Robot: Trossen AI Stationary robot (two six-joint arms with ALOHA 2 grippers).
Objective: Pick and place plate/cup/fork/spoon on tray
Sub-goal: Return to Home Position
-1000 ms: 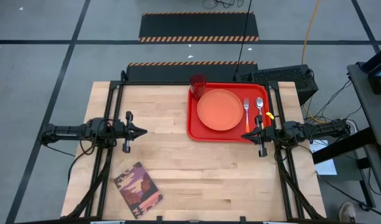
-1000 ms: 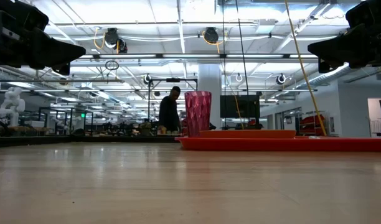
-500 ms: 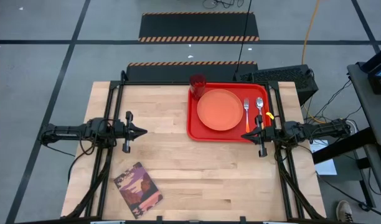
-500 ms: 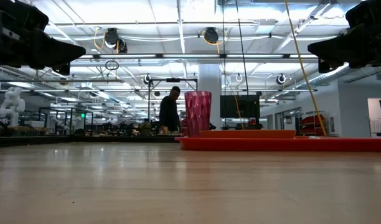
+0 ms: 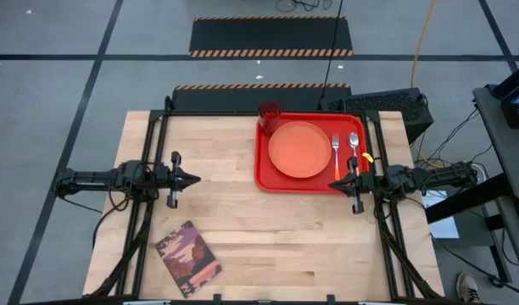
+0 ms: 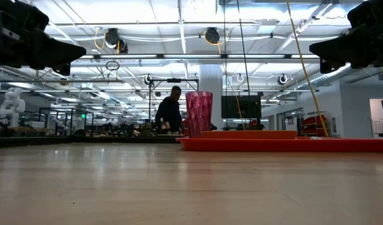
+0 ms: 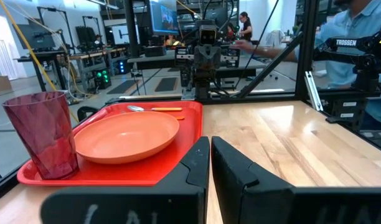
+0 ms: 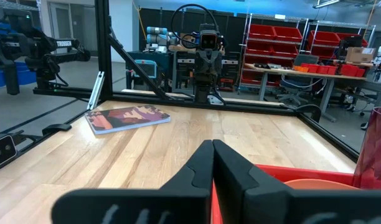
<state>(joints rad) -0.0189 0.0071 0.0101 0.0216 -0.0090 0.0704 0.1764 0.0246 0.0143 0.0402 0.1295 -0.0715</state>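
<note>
The red tray [image 5: 264,174] lies at the table's far right. On it rest the orange plate [image 5: 299,149], the dark red cup [image 5: 270,113] upright at its far left corner, the fork [image 5: 335,151] and the spoon [image 5: 354,146]. My left gripper [image 5: 196,179] is shut and empty above the table's left middle. My right gripper [image 5: 332,180] is shut and empty above the tray's near right rim. The left wrist view shows the cup [image 7: 44,134], the plate [image 7: 126,135] and the tray [image 7: 103,175].
A maroon patterned book [image 5: 188,257] lies near the table's front left; it also shows in the right wrist view [image 8: 127,118]. The black frame rails [image 5: 162,119] run along the table's sides. A person [image 6: 170,111] stands in the room beyond the table.
</note>
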